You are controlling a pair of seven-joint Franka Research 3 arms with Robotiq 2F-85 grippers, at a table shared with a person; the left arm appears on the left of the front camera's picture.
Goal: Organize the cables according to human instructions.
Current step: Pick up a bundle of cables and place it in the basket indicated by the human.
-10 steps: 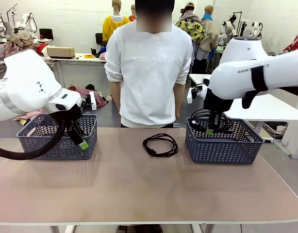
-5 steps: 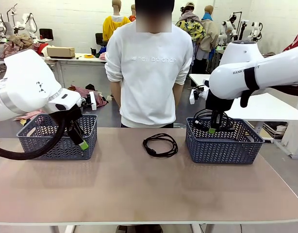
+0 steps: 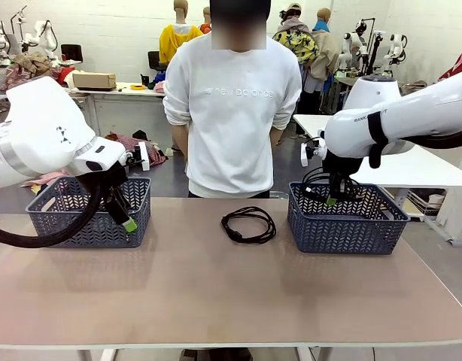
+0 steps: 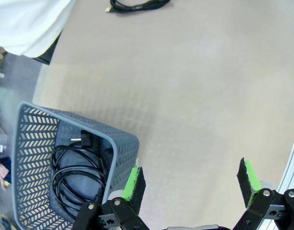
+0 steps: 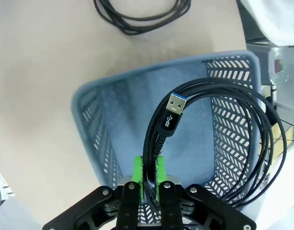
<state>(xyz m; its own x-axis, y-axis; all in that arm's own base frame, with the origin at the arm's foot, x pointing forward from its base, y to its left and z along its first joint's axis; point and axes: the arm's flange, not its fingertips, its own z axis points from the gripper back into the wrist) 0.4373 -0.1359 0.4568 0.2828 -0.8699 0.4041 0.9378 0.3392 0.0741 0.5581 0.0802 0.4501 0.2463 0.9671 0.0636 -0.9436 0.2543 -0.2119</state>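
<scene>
In the front view, the left gripper (image 3: 126, 219) is hanging with its fingers spread and holding nothing, just in front of the left grey plastic lattice basket (image 3: 47, 219). The right gripper (image 3: 332, 198) is pinching a black braided cable (image 3: 312, 183), whose loops are dangling over the right grey plastic lattice basket (image 3: 344, 229). A loose black cable coil (image 3: 248, 224) is lying on the beige table (image 3: 216, 293) between the baskets, in front of a person in a white sweatshirt (image 3: 231, 105).

In the left wrist view, the left gripper (image 4: 190, 179) is gaping wide over bare table, and coiled black cords (image 4: 75, 167) are lying inside the left grey plastic lattice basket (image 4: 114, 143).

In the right wrist view, the green pads (image 5: 137, 167) are squeezing the black braided cable (image 5: 159, 134) below its USB plug, above the right grey plastic lattice basket (image 5: 89, 124).
</scene>
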